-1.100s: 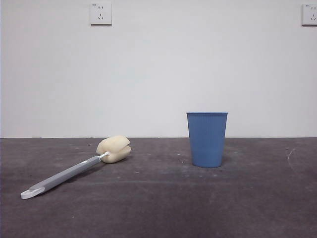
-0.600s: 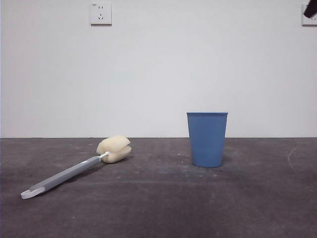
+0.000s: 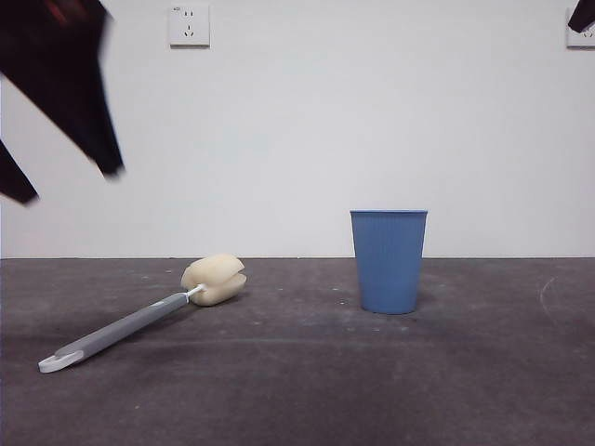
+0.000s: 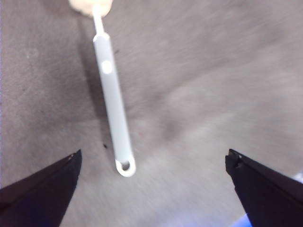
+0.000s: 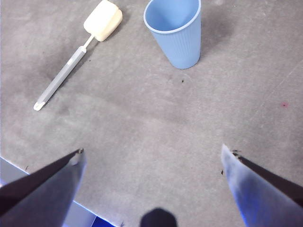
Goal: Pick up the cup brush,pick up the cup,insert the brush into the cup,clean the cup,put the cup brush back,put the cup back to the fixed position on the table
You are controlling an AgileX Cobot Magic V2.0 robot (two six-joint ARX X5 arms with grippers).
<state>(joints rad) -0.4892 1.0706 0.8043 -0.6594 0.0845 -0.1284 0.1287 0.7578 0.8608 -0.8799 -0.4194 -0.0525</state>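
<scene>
The cup brush (image 3: 139, 316) lies flat on the table (image 3: 307, 381), grey handle pointing front-left and its cream sponge head (image 3: 215, 279) toward the middle. The blue ribbed cup (image 3: 389, 260) stands upright to its right. My left gripper (image 3: 65, 186) hangs open, high at the upper left above the brush's handle end; in the left wrist view the handle (image 4: 113, 109) lies below its spread jaws (image 4: 151, 165). My right gripper (image 5: 151, 158) is open, high above the table, showing only as a black tip (image 3: 583, 16) at the top right; its view takes in the cup (image 5: 174, 33) and the brush (image 5: 78, 56).
A white wall with two sockets (image 3: 189, 25) stands behind the table. The table's near edge shows at a corner of the right wrist view (image 5: 28, 184).
The left arm has come into the front view at the upper left, dark and blurred. Brush and cup have not moved.
</scene>
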